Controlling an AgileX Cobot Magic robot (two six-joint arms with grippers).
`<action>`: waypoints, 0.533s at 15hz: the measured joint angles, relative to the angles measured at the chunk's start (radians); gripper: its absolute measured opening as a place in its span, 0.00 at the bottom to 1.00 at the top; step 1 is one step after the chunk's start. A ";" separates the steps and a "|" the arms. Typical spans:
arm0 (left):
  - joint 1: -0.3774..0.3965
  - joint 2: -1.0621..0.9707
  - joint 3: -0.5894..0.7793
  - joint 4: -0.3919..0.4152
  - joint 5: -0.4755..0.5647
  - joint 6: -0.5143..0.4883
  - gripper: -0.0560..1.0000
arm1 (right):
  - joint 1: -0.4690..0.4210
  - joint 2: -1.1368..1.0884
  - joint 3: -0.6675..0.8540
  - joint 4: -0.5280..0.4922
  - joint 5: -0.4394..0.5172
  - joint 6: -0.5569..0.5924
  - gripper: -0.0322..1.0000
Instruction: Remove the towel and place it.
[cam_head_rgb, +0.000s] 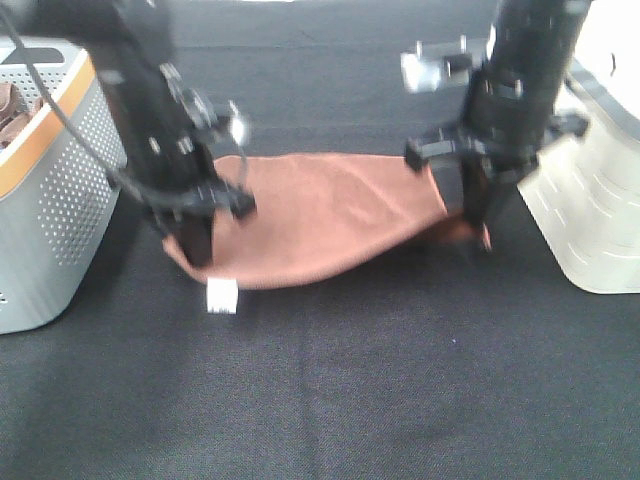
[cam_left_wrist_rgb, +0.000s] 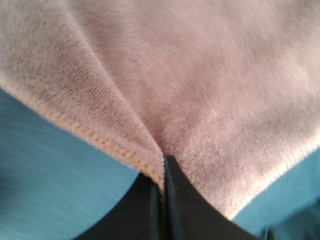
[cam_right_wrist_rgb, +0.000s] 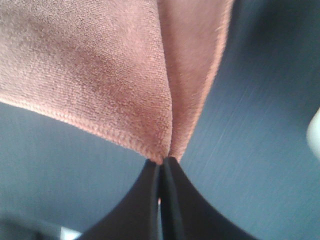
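Towel (cam_head_rgb: 325, 215) between basket (cam_head_rgb: 60, 180) and bin (cam_head_rgb: 590, 210)

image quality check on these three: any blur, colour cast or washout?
Exterior high: soft overall, both arms smeared, white unit at right blown out. Left wrist: towel washed to pale pink, cloth-covered table cast teal, weave sharp only near the left gripper. Right wrist: truer reddish-brown, hem crisp at the right gripper, background blurred.

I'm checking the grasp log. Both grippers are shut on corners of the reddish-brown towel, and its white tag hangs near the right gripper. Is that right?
Not quite. The white tag hangs near the left gripper, not the right gripper, as the exterior high view shows. The rest holds: both are shut on corners of the towel.
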 joint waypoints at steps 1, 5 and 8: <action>-0.021 -0.001 0.025 0.013 0.000 -0.013 0.05 | 0.000 0.000 0.050 0.002 -0.003 0.000 0.03; -0.047 -0.005 0.066 0.050 -0.001 -0.072 0.16 | 0.000 0.000 0.081 0.002 -0.010 0.000 0.07; -0.048 -0.013 0.069 0.037 0.000 -0.100 0.82 | 0.000 0.000 0.082 0.002 0.009 0.026 0.58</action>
